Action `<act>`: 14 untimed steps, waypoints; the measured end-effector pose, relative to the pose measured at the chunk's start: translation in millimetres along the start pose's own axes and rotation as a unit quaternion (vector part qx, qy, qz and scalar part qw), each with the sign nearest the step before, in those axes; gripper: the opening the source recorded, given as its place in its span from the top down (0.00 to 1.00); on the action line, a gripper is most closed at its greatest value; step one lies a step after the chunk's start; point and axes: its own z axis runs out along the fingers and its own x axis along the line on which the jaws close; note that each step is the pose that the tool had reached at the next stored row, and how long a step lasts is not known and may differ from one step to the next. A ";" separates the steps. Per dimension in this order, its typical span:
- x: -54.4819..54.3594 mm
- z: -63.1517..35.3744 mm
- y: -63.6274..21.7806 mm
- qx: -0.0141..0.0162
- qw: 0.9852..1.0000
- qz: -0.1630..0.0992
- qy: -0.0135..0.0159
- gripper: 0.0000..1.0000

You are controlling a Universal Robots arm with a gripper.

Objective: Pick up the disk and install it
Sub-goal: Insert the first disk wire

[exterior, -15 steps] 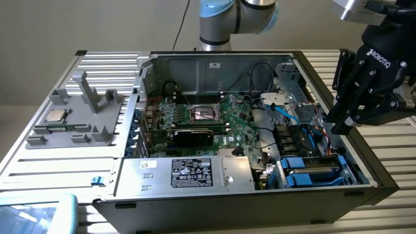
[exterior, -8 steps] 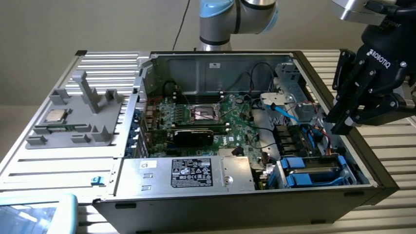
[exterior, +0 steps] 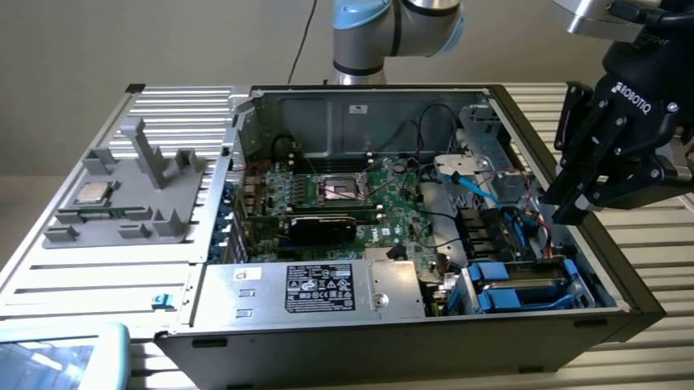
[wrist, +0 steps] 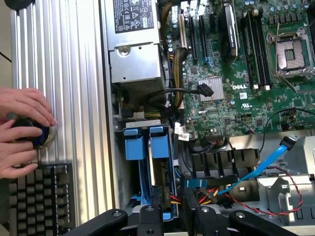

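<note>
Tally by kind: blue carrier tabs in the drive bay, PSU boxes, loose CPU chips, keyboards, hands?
Blue carrier tabs: 2
Power-supply box: 1
CPU chip: 1
Keyboard: 1
Hands: 2
Total: 7

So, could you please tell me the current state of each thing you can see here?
Black computer case: open, side panel off.
Silver-grey disk in blue plastic carrier: slotted upright in the drive bay.
Black pincer: hovering over that bay.
Small square silver CPU chip: lying on the grey fixture.
Person's hands: resting on a round black control.
</note>
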 end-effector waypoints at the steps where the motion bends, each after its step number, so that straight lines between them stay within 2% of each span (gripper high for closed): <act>1: -0.9 0.3 2.0 0.000 1.000 0.000 0.001 0.69; 4: -3.3 2.5 10.2 0.001 1.000 0.000 0.004 0.69; 6: -5.2 3.7 15.2 0.002 1.000 0.001 0.008 0.69; 9: -10.7 4.8 15.9 0.003 1.000 0.002 0.023 0.69; 11: -13.1 6.4 16.0 0.004 1.000 0.002 0.029 0.69; 14: -14.1 11.4 13.7 0.005 0.999 -0.005 0.031 0.69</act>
